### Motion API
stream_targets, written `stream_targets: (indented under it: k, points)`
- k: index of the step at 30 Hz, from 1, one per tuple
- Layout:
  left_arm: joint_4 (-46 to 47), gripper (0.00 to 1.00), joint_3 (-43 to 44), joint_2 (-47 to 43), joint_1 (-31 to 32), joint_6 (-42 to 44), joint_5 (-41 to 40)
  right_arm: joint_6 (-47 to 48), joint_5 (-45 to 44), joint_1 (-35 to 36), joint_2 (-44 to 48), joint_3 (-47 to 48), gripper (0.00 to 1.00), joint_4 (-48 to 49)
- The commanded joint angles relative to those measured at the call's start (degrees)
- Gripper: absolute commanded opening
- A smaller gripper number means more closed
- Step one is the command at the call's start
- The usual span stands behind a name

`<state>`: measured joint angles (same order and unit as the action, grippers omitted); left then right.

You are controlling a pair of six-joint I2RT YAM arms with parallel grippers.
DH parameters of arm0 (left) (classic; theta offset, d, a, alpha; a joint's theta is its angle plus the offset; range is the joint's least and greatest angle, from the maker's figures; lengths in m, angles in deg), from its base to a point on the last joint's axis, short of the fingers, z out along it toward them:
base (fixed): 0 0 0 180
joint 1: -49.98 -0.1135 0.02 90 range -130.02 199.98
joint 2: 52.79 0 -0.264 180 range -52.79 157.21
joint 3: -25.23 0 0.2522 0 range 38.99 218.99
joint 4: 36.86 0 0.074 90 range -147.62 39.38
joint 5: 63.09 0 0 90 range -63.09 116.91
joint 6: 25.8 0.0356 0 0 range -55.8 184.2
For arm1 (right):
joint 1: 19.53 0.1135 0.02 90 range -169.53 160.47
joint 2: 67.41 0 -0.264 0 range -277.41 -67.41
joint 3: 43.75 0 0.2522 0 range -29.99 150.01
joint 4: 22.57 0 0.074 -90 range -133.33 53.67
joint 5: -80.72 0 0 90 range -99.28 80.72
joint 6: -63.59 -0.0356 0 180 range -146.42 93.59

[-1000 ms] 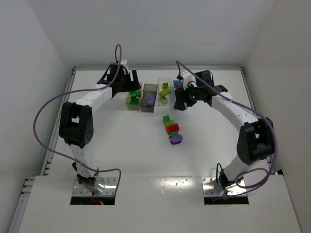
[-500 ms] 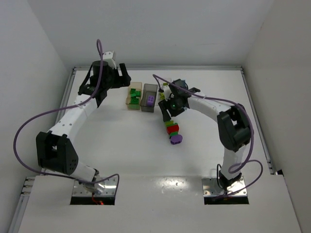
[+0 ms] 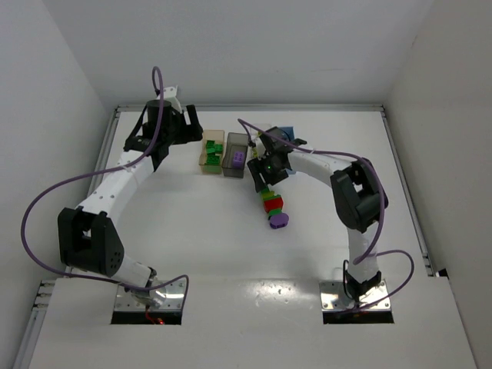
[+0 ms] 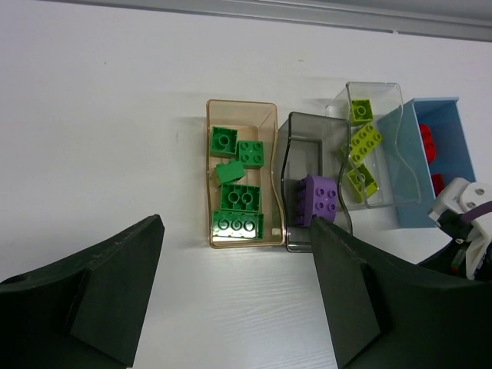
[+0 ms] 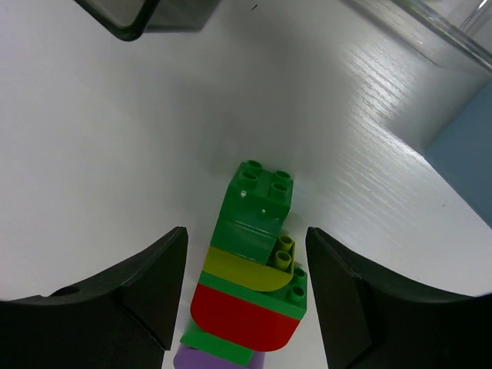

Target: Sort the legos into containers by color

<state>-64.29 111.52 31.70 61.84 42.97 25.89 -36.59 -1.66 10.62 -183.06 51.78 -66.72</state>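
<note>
seen from above, the right gripper (image 3: pixel 265 175) hides part of the clear bin (image 4: pixel 388 123), part of the blue bin (image 3: pixel 287 131), and the far end of the lego stack (image 3: pixel 274 206). its wrist camera cuts off the purple brick (image 5: pixel 223 360) at the bottom edge and shows only a corner of the grey bin (image 5: pixel 146 14).

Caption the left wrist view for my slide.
Dark green bricks in tan bin, purple brick in grey bin, lime bricks in clear bin, red bricks in blue bin.

Four bins (image 4: pixel 241 103), one loose stack of bricks (image 5: pixel 247 306).
</note>
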Motion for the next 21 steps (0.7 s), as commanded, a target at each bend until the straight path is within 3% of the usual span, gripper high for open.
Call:
stream_targets:
  k: [1,6,12,15,21]
  points:
    - [1.28,0.83,0.5,0.15,-0.43,0.05,-1.01,-1.43,-0.85,0.35,-1.06,2.33,0.63,0.69]
    - [1.28,0.83,0.5,1.2,-0.95,0.58,-1.01,-1.95,-1.38,0.35,-3.17,3.38,0.63,0.69]
    - [1.28,0.83,0.5,1.73,-0.96,0.58,-0.48,-1.95,-1.38,0.35,-4.93,5.05,0.5,0.69]
    - [1.28,0.83,0.5,2.26,-0.96,0.58,-0.48,-1.95,-1.38,0.35,-5.46,5.06,0.41,0.69]
    - [1.89,0.85,-1.77,1.12,-2.1,-0.04,6.36,-1.95,2.73,0.35,-2.83,3.74,0.11,0.69]
